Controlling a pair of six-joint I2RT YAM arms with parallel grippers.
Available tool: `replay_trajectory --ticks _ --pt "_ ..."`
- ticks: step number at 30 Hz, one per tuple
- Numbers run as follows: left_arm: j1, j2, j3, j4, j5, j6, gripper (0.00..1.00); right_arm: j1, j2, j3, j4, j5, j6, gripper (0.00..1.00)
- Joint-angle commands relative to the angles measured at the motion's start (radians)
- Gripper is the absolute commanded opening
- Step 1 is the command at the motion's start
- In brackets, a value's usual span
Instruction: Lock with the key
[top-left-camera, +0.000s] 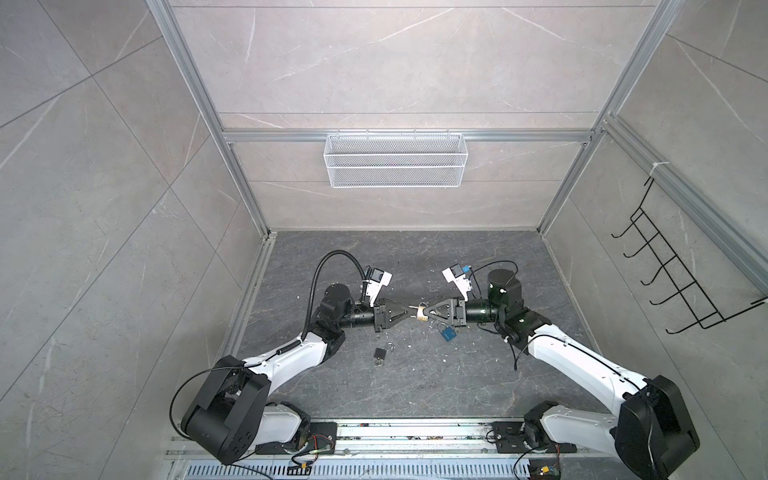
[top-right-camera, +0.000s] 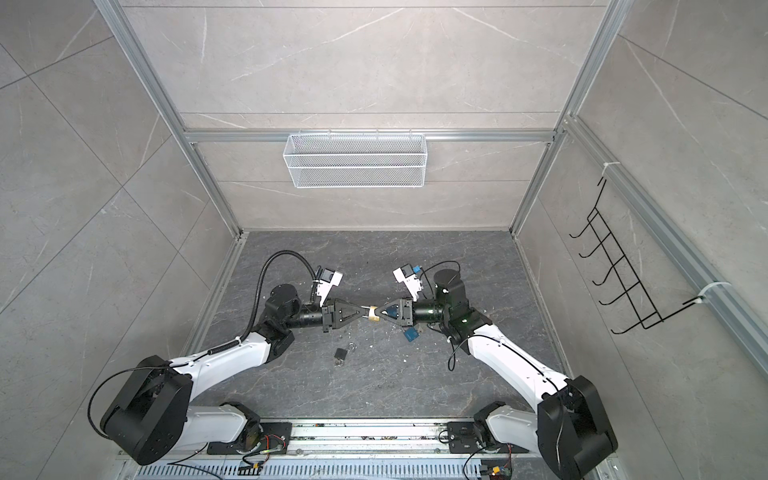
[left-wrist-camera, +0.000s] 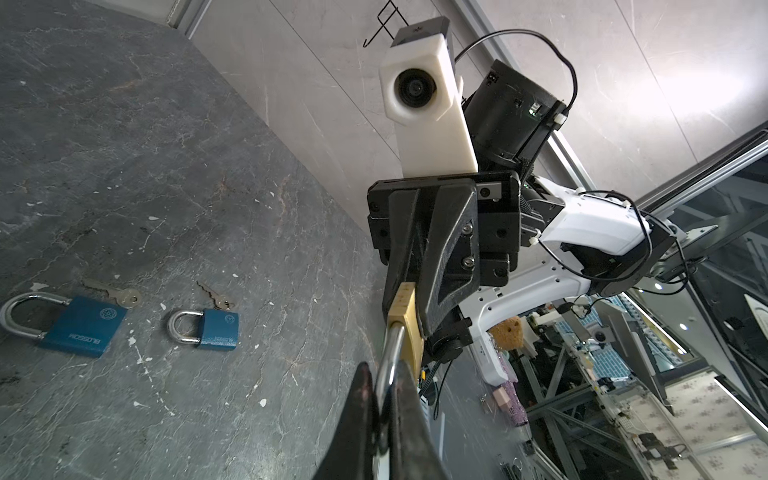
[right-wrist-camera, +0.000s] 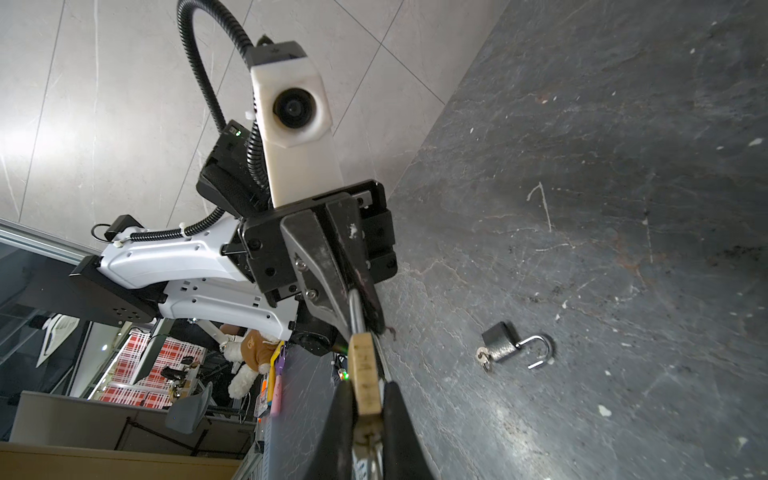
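Brass padlock (top-left-camera: 421, 314) hangs in the air between my two arms, clear of the bench (top-left-camera: 415, 257) and near its middle in both top views. My left gripper (left-wrist-camera: 380, 399) has its fingers (left-wrist-camera: 359, 409) pinched tight on the steel shackle (left-wrist-camera: 388, 361). My right gripper (right-wrist-camera: 365, 409) clamps the flat faces of the brass body (right-wrist-camera: 365, 374), fingers narrow around it. The key I cannot make out for certain: a bit of metal (right-wrist-camera: 368, 453) shows below the body at my right fingertips, too blurred to name.

I judge the lock small, dense and fully rigid. It has no give and nothing to crush, but smooth metal against hard fingers will slip and twist under torque. The body's broad faces are the place to hold. The round shackle can roll, so I'd use that grip only to steady it and push along its line. Whether the shackle is seated I cannot tell. A large blue padlock (left-wrist-camera: 79, 328), a small blue padlock (left-wrist-camera: 216, 330) and an open grey padlock (right-wrist-camera: 503, 347) lie on the bench, the blue ones down below my right gripper
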Motion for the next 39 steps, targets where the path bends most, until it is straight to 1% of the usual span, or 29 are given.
replay_trajectory --ticks 1,3,5,7,9,13,17,21,25,28,29,31,33,36,39 --pt "-0.004 0.053 0.010 0.200 -0.056 -0.145 0.00 0.017 0.007 -0.029 0.157 -0.071 0.065 0.12" --pt "-0.004 0.089 0.016 0.270 -0.060 -0.216 0.00 0.018 0.008 -0.042 0.216 -0.082 0.099 0.18" --pt "-0.004 0.119 0.026 0.322 -0.057 -0.263 0.00 0.018 0.004 -0.045 0.223 -0.089 0.103 0.21" --pt "-0.004 0.139 0.031 0.360 -0.057 -0.289 0.00 0.018 -0.001 -0.050 0.228 -0.090 0.103 0.21" --pt "-0.005 0.146 0.035 0.357 -0.058 -0.288 0.00 0.018 -0.003 -0.048 0.217 -0.089 0.097 0.21" --pt "-0.005 0.140 0.035 0.351 -0.050 -0.280 0.00 0.018 0.001 -0.046 0.213 -0.083 0.096 0.01" --pt "-0.004 0.108 0.026 0.304 -0.044 -0.256 0.00 0.018 0.003 -0.043 0.204 -0.071 0.082 0.00" --pt "-0.004 0.051 0.014 0.205 -0.044 -0.200 0.00 0.016 0.000 -0.041 0.202 -0.056 0.075 0.00" --pt "-0.005 -0.002 0.004 0.134 -0.050 -0.156 0.12 0.014 0.006 -0.034 0.194 -0.054 0.068 0.00" --pt "-0.004 -0.022 0.007 0.099 -0.054 -0.138 0.14 0.016 0.005 -0.030 0.195 -0.052 0.069 0.00" --pt "-0.004 -0.024 0.008 0.098 -0.055 -0.137 0.16 0.016 0.004 -0.030 0.195 -0.049 0.068 0.00" --pt "-0.005 -0.027 0.004 0.098 -0.054 -0.138 0.26 0.014 -0.003 -0.030 0.194 -0.047 0.068 0.00" --pt "-0.004 -0.028 -0.003 0.104 -0.056 -0.141 0.31 0.016 -0.006 -0.029 0.190 -0.047 0.068 0.00" --pt "-0.004 -0.038 -0.013 0.103 -0.059 -0.138 0.31 0.016 -0.007 -0.030 0.183 -0.044 0.065 0.00" --pt "-0.005 -0.047 -0.021 0.099 -0.065 -0.137 0.26 0.016 -0.008 -0.027 0.173 -0.042 0.059 0.00"
